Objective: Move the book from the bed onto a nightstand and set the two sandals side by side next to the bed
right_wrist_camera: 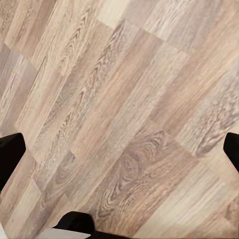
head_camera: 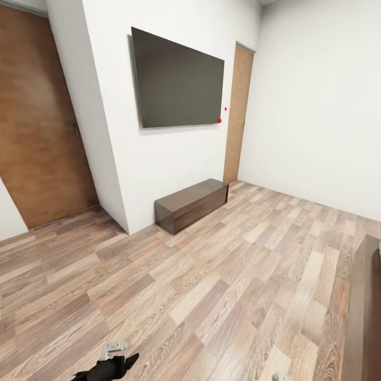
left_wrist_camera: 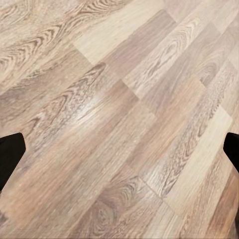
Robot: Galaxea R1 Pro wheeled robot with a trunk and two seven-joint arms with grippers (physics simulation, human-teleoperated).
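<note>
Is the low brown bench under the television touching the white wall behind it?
Touching. In the head view, the bench stands on the wood floor with its back flush against the wall, no gap visible, below the television.

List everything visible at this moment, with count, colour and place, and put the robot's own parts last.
Television: one, dark grey screen, mounted on the white wall, two small red dots by its lower right corner.
Low cabinet: one, dark brown, on the floor against the wall under the television.
Large door: one, brown wood, at the head view's left.
Narrow door: one, lighter brown wood, in the far corner.
Dark furniture edge: one, dark brown, at the head view's right edge; what it is cannot be told.
Floor: wood planks, light brown.
Left gripper: black fingertips wide apart, empty, over floor.
Right gripper: black fingertips wide apart, empty, over floor.
</note>
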